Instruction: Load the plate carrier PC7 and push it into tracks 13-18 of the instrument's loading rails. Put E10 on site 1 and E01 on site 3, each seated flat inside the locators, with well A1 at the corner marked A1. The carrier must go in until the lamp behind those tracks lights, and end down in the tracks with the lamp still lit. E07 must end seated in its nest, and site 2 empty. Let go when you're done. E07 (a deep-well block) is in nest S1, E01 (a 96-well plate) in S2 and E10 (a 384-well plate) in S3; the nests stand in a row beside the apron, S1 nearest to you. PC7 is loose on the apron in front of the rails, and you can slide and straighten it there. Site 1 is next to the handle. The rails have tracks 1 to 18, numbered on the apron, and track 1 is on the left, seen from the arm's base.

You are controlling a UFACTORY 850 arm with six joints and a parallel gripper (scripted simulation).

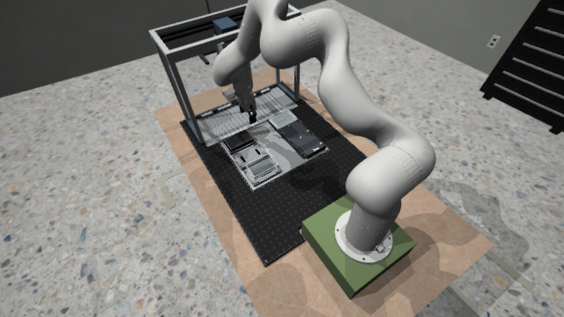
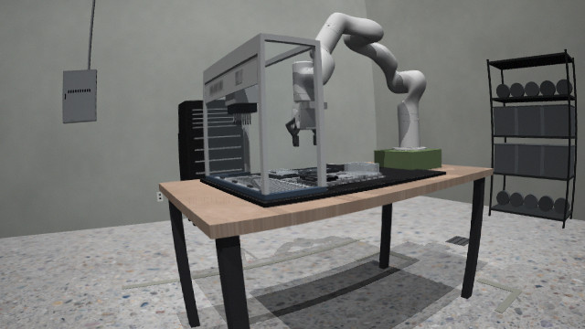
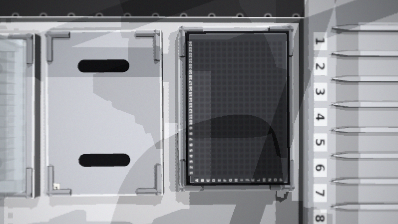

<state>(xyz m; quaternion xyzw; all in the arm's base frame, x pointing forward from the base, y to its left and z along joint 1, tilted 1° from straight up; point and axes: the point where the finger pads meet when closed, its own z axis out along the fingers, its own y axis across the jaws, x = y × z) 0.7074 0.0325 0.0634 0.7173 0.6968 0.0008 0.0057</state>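
Nearest the arm's green base [image 1: 326,246], nest S1 holds E07 [image 1: 263,169], a pale ribbed block; the wrist view catches only its edge [image 3: 11,112]. Next along the row, nest S2 [image 3: 105,112] shows a bare floor with two dark slots between its corner locators. Beyond it, nest S3 holds E10 [image 3: 237,107], a dark plate with very fine wells, lying inside the locators.

To the right of the nests, PC7 [image 1: 304,138] lies on the apron as a long dark tray at a slight angle to the row. E01 [image 1: 282,118], a white plate, rests on its far end, next to the rails; the two nearer sites look dark and unloaded. Whether E01 sits flat in its locators is too small to tell from the top view.

The gripper [image 1: 252,117] hangs above the far end of the nest row, looking straight down on S2 and E10. Its fingers are spread fully and hold nothing; in the exterior view it [image 2: 302,137] is well above the deck.

Past the apron, the rails [image 1: 229,121] run under the instrument's grey frame [image 1: 175,79], with track numbers [image 3: 319,117] 1 to 8 showing beside E10.

Everything stands on a black dotted mat [image 1: 264,220] on a wooden table [image 1: 218,207] with black legs. The floor [image 1: 88,198] is speckled stone and the walls are grey. A black shelf rack [image 2: 530,60] stands at the right and a grey box [image 2: 79,96] hangs on the left wall.
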